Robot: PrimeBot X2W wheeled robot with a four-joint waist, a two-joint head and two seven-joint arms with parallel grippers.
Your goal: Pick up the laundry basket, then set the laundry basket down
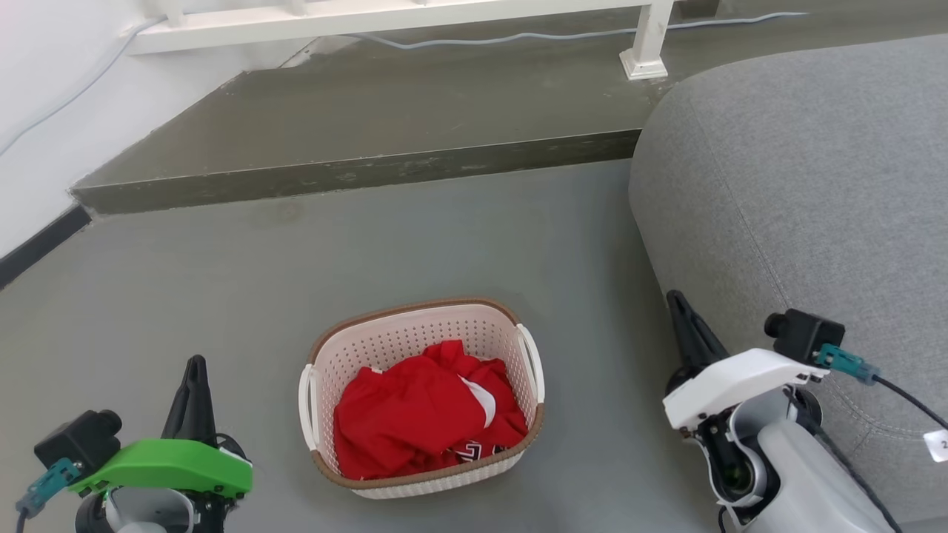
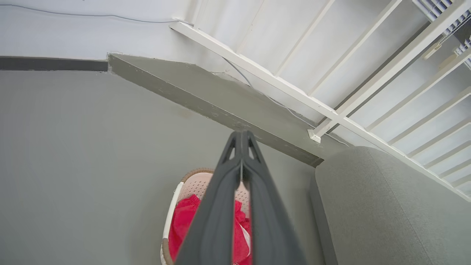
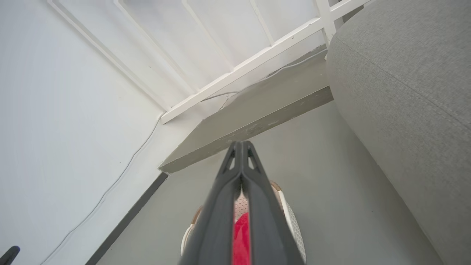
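Small cream-white perforated plastic laundry basket (image 1: 404, 337) w/ brown woven-look rim trim & two white side handles sits upright on the grey floor (image 1: 259, 296), near the grey fabric sofa (image 1: 800, 207). A crumpled red garment (image 1: 415, 414) lies inside it. At lower left of head view, the green-shelled left end effector (image 1: 195, 366) points up the view; the basket lies to its right, well apart from it. The white-shelled right end effector (image 1: 675, 300) is on the basket's other side, close by the sofa's edge, also apart from the basket. So the basket is between the two, touched by neither. Wrist views: both pairs of dark fingers pressed together, tips meeting, gripping nothing. Behind: a raised grey step (image 1: 370, 111) & a white railing (image 1: 385, 18).
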